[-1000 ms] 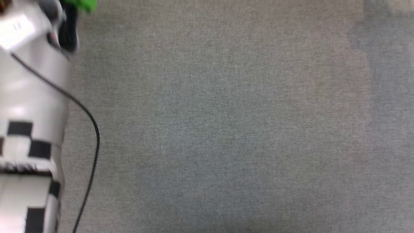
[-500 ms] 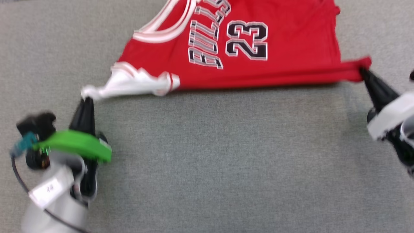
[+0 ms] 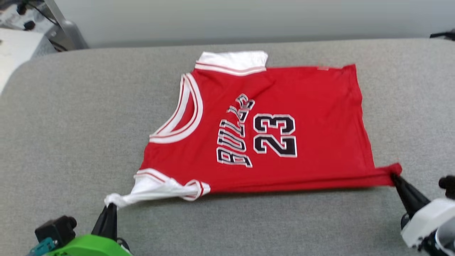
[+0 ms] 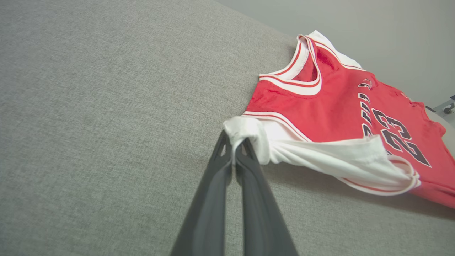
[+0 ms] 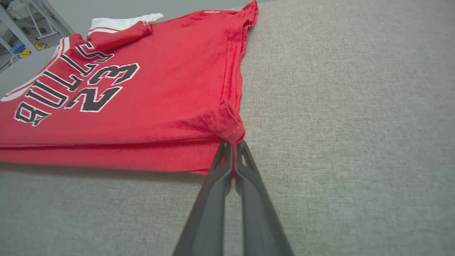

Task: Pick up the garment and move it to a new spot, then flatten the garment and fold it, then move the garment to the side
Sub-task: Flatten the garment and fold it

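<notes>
Midway across a grey upholstered surface (image 3: 64, 117), the garment (image 3: 284, 117) lies front-up, "BULLS" and 23 showing, its collar toward the robot's left. The left gripper (image 3: 109, 210) is clenched on the bunched near white sleeve (image 3: 153, 190). The right gripper (image 3: 395, 177) pinches the near hem corner (image 3: 389, 170), and the edge between them is stretched taut. A metal frame (image 3: 62, 26) and a white tabletop (image 3: 14, 46) stand beyond the surface's far left corner, well apart from the shirt.

Left gripper (image 4: 234, 144) tight on the garment's (image 4: 330, 110) white sleeve (image 4: 320, 154), well above the grey fabric surface (image 4: 106, 106).
</notes>
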